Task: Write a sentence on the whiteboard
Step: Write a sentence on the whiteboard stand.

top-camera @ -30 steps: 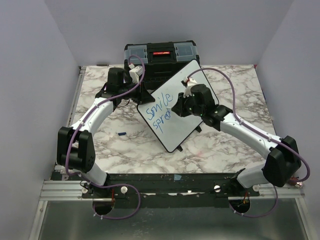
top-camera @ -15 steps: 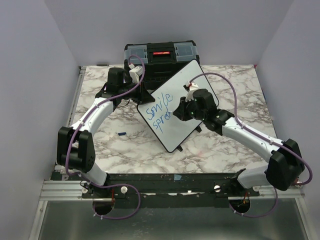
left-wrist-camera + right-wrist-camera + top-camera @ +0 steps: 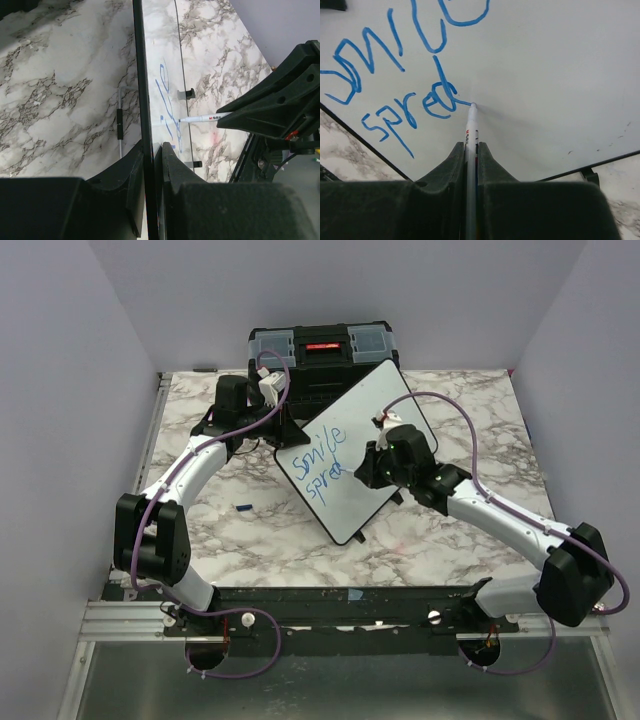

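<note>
Right gripper (image 3: 471,147) clamped on marker (image 3: 471,122), shifted right along board over last second. Tip touching whiteboard (image 3: 385,400). Sentence (image 3: 318,460) extended: "Smile" done, second line mid-word, more writing needed. Left gripper (image 3: 149,150) pinching board's edge, holding it tilted before toolbox (image 3: 320,345).

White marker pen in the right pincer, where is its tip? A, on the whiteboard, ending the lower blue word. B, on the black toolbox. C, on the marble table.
A: the white marker pen, clamped in the right pincer, has its tip on the glossy white whiteboard where the lower blue handwritten word ends.
</note>
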